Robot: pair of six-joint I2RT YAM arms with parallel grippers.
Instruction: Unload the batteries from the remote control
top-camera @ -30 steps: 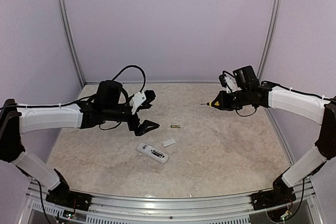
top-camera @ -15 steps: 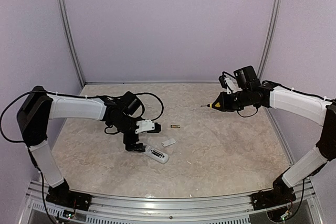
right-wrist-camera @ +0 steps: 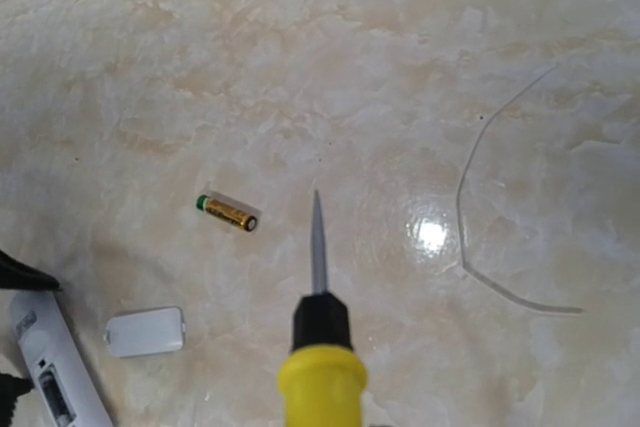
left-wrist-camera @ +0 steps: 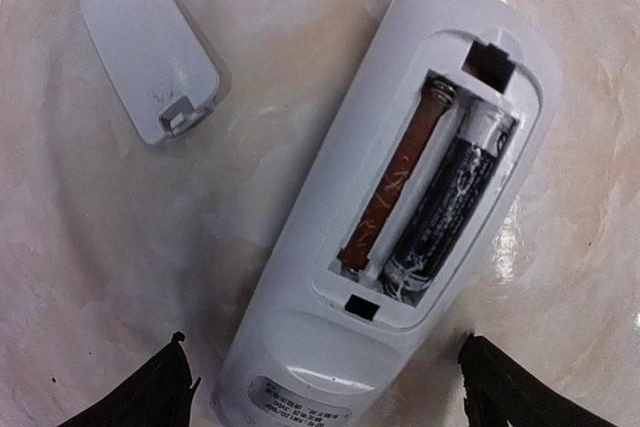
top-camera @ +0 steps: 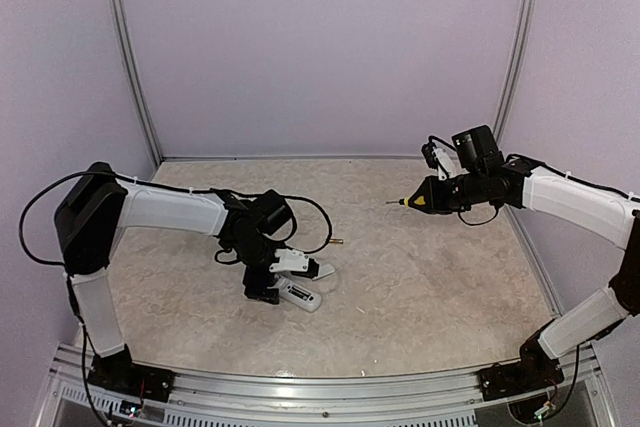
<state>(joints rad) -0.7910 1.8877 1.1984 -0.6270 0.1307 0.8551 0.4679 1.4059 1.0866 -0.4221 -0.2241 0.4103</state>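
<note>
Seen from the left wrist, the left gripper (left-wrist-camera: 330, 387) stands wide open and empty, its fingertips (left-wrist-camera: 165, 387) at the lower corners, straddling the near end of the remote control (left-wrist-camera: 300, 357). The remote's long axis runs lower left to upper right. The dark battery (left-wrist-camera: 450, 202) lies along it, up-frame of the fingers, and the slot beside it looks empty, though I can't be sure. The gold battery (right-wrist-camera: 228, 212) lies loose on the glossy marbled table (left-wrist-camera: 60, 247), with the cover (left-wrist-camera: 150, 42) at upper left. The right gripper (top-camera: 432, 197) — well apart — is clamped on a screwdriver (right-wrist-camera: 320, 367), so the left arm is nearer.
</note>
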